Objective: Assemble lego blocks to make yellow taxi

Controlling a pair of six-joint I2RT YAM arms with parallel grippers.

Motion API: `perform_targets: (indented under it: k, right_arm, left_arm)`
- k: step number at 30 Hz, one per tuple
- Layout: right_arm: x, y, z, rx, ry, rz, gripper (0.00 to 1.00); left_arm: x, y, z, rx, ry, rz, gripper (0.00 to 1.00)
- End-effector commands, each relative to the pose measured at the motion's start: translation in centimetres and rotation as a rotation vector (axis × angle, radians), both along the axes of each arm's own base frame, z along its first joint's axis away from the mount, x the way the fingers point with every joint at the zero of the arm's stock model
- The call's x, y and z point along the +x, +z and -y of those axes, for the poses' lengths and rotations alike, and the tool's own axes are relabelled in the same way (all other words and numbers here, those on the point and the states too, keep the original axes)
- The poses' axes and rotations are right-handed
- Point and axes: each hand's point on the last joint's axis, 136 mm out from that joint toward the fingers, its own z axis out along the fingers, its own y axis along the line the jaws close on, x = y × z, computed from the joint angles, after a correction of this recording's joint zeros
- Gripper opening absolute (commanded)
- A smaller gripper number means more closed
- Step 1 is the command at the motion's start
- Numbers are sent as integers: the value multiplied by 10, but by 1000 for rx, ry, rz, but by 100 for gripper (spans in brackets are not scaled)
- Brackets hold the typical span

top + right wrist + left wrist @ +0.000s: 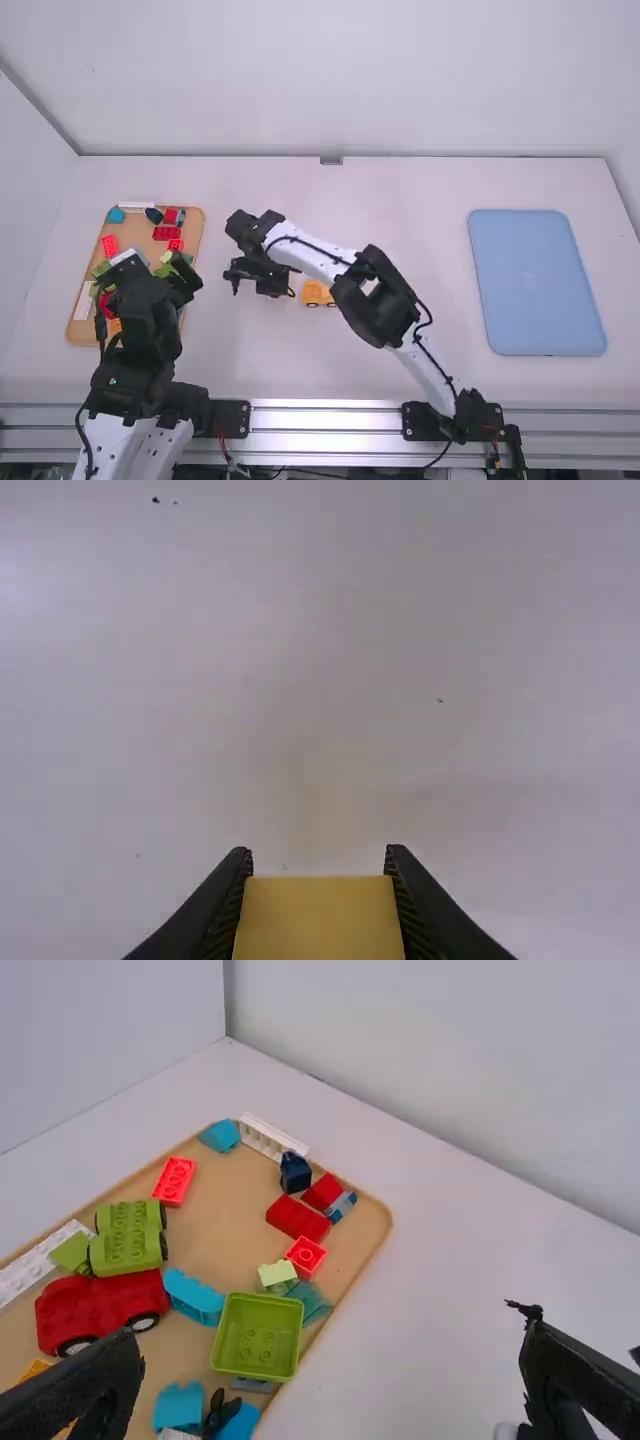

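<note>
You're gripping the yellow block (318,920) in your right gripper (318,854); the open left gripper (334,1345) is high above the tray, clear of the crowded bricks (298,1218).

white table (420,195), pale back wall (350,80) behind, side wall (30,180) at left; metal rail (325,420) along near edge

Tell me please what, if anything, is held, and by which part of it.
The right gripper holds a yellow block by two opposite sides, one finger on each. The left gripper is open, holding nothing.
</note>
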Motion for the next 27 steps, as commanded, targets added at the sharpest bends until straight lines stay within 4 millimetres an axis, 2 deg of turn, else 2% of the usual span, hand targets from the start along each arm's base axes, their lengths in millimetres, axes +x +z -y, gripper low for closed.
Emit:
perform_targets:
  k: [1, 5, 15, 20, 27]
  right_arm:
    - [6, 3, -3, 12, -19, 10, 1]
    - [4, 3, -3, 14, -42, -7, 1]
    - [-9, -13, -2, -3, -39, -20, 7]
    - [-7, -16, -3, 4, -42, -15, 8]
    - [-10, -20, -1, 0, -39, -23, 23]
  left_arm:
    - [-2, 1, -5, 1, 25, 4, 99]
    - [-2, -1, -3, -1, 15, -3, 99]
    - [-1, -10, -2, -19, 24, -6, 99]
    - [2, -13, -2, -20, 21, 4, 99]
    - [2, -17, -4, -19, 32, 1, 99]
